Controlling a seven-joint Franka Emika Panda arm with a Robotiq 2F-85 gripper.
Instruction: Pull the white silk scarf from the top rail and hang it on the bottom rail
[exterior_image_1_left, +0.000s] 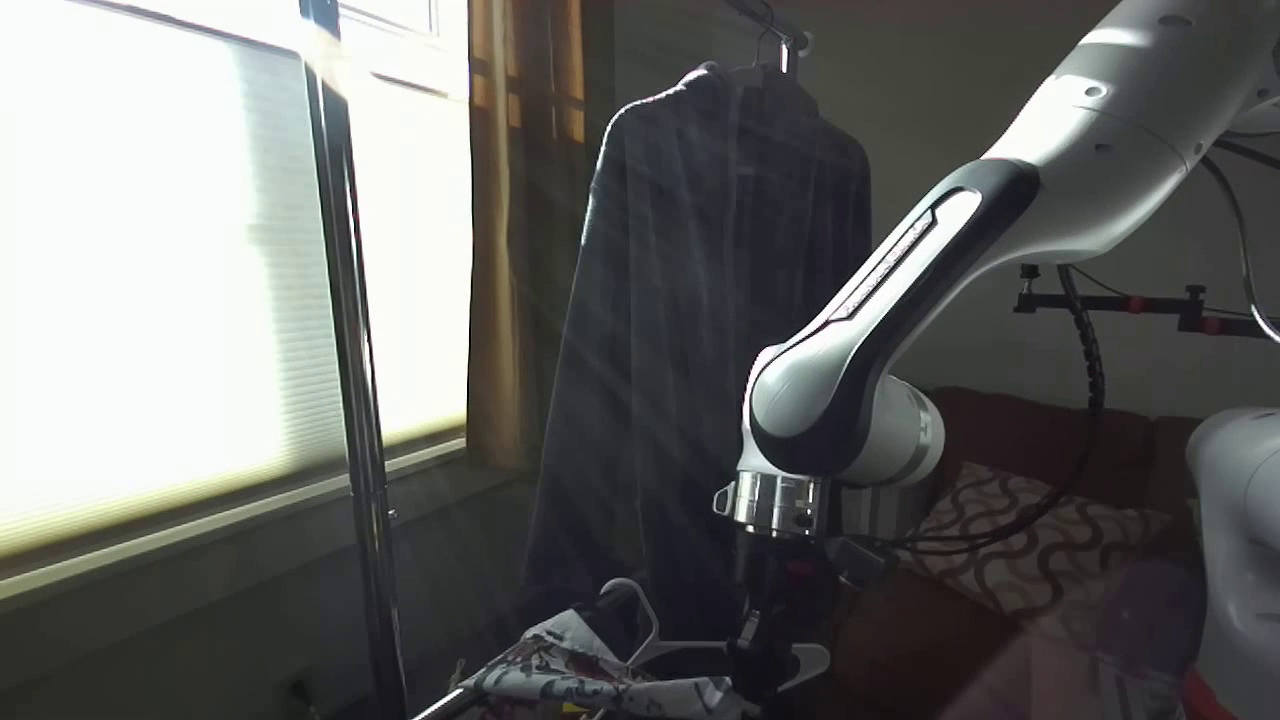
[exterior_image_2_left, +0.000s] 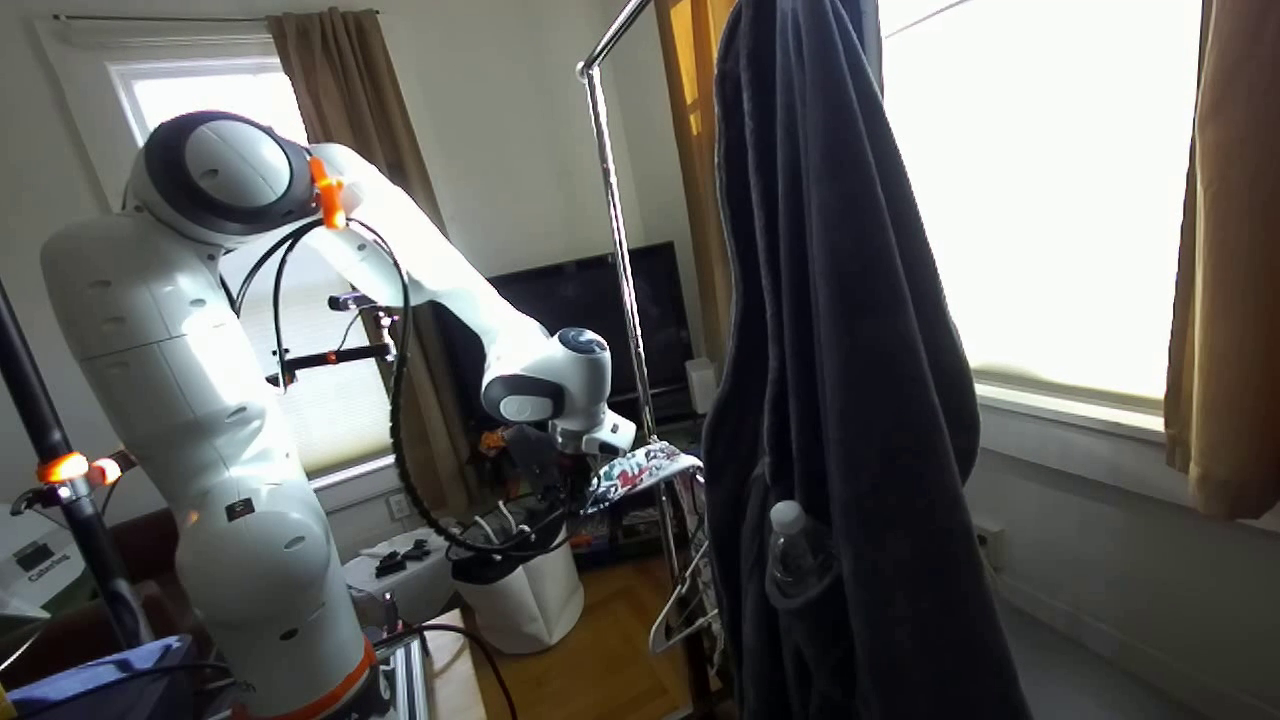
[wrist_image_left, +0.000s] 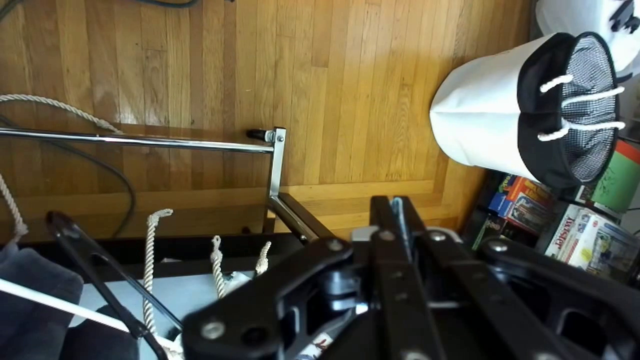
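Observation:
The scarf is white with a red and dark floral print. In an exterior view the scarf (exterior_image_1_left: 570, 672) stretches from a low chrome rail (exterior_image_1_left: 445, 703) to my gripper (exterior_image_1_left: 755, 672). It also shows in an exterior view (exterior_image_2_left: 640, 470), beside the gripper (exterior_image_2_left: 575, 495). A white hanger (exterior_image_1_left: 645, 612) stands right behind the scarf. In the wrist view the gripper (wrist_image_left: 395, 206) is shut with a thin pale strip of cloth between the fingertips. A printed patch of the scarf (wrist_image_left: 319, 344) shows under the left finger linkage. The top rail (exterior_image_1_left: 765, 15) is high above, also visible in an exterior view (exterior_image_2_left: 615, 35).
A long dark garment (exterior_image_1_left: 690, 330) hangs from the top rail, large in an exterior view (exterior_image_2_left: 830, 330). A chrome post (exterior_image_2_left: 622, 220) stands beside the arm. The wrist view shows rope ends (wrist_image_left: 150, 260), a dark hanger (wrist_image_left: 90, 260), a white basket (wrist_image_left: 480, 110) and boxes (wrist_image_left: 532, 200).

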